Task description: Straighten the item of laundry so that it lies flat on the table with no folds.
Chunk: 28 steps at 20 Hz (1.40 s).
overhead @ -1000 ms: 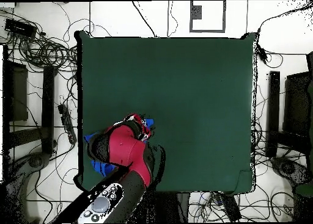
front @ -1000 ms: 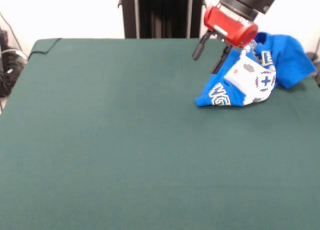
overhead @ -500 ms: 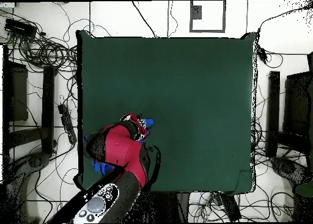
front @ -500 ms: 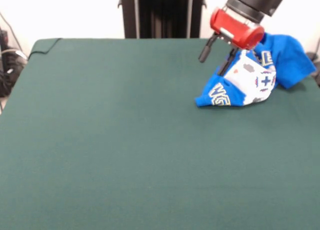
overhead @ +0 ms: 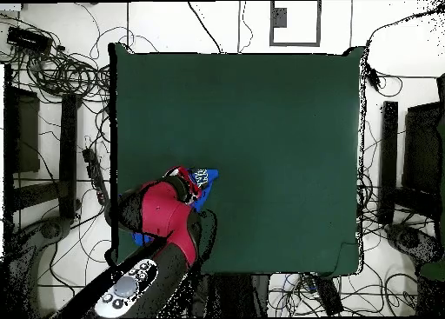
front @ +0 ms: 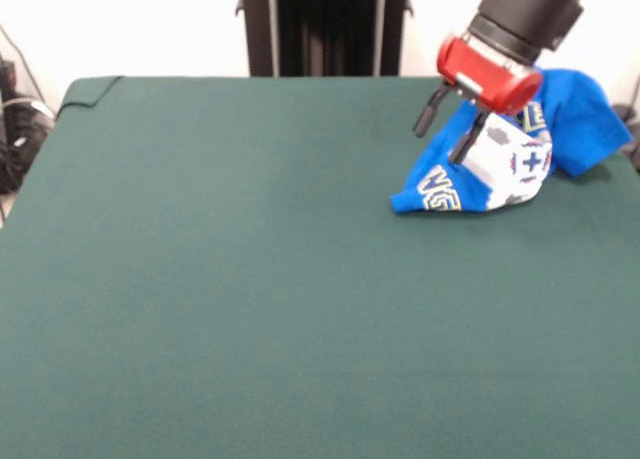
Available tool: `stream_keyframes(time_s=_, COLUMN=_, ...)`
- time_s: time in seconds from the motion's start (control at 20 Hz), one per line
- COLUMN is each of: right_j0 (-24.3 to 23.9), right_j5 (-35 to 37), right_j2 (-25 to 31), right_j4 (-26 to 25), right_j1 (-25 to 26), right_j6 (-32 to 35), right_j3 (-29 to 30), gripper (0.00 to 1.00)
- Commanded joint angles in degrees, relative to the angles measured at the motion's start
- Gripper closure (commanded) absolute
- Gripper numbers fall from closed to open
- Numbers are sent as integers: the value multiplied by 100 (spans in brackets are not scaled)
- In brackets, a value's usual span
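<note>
The item of laundry [front: 505, 164], a bright blue T-shirt with a white controller print and yellow-outlined letters, lies bunched in a heap at the far right of the green table [front: 250, 279]. One blue part of it spreads toward the right edge. My gripper [front: 449, 127] hangs over the heap's left side, open, with nothing between its two black fingers. The lower finger is at the white print; I cannot tell whether it touches. In the overhead view the red arm [overhead: 163, 213] covers most of the shirt [overhead: 206, 177], and only blue edges show beside it.
A black pillar [front: 322, 27] rises behind the table's far edge. Cables and dark stands [overhead: 65, 133] surround the table [overhead: 261, 124] on the floor. The shirt heap sits close to the table's edge on the arm's side.
The arm has shifted right in the front view and lowered a little, bringing the open fingers down over the heap's left side. The shirt itself has not moved.
</note>
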Motion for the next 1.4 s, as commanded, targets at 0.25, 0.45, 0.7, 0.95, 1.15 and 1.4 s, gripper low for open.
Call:
stream_keyframes(time_s=0.25, right_j0=-215, right_j5=56, right_j2=1135, right_j4=350, right_j1=227, right_j6=1177, right_j3=17, gripper=0)
stream_keyframes(time_s=0.45, right_j0=-368, right_j5=-205, right_j2=1464, right_j4=368, right_j1=279, right_j6=1183, right_j3=98, gripper=0)
stream_keyframes(time_s=0.7, right_j0=-717, right_j5=-640, right_j2=2032, right_j4=279, right_j1=185, right_j6=1096, right_j3=255, gripper=0)
stream_keyframes(time_s=0.95, right_j0=-919, right_j5=-683, right_j2=2325, right_j4=214, right_j1=17, right_j6=1064, right_j3=327, gripper=0)
stream_keyframes(time_s=1.15, right_j0=-964, right_j5=-681, right_j2=2450, right_j4=212, right_j1=-11, right_j6=1082, right_j3=321, gripper=0)
stream_keyframes(time_s=1.4, right_j0=-963, right_j5=-705, right_j2=2507, right_j4=260, right_j1=56, right_j6=1130, right_j3=251, gripper=0)
